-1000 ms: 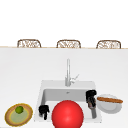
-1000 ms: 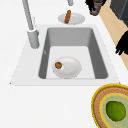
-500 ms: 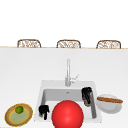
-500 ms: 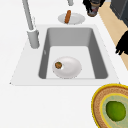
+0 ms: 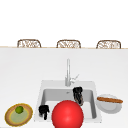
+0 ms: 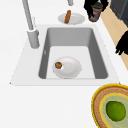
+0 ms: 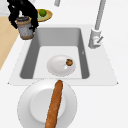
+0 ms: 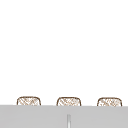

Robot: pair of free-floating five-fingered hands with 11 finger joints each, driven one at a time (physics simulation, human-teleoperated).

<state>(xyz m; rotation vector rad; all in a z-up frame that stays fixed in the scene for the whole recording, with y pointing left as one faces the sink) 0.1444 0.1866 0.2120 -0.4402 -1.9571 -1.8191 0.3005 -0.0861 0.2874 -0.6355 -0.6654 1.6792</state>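
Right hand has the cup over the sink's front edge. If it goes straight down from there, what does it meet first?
Probably the sink itself: the right hand, curled round the cup, hangs by the basin's front wall. The white plate on the basin floor lies farther in. Depth is uncertain.

Right hand (image 5: 78,95) curled in a grasp; left hand (image 5: 43,111) hangs with fingers down.

The sink (image 6: 72,37) basin is left open along its right and near parts; the middle of its floor is taken by a white plate (image 6: 67,67) bearing a small brown piece (image 6: 58,65). The far rim is blocked at the middle by the faucet (image 5: 68,72). Counter to the left is occupied by a woven plate (image 5: 18,114) with a lime (image 5: 19,109), and to the right by a plate (image 7: 47,103) with a baguette (image 7: 54,105). Much of the basin's near edge is screened in the front view by a red ball (image 5: 67,114).
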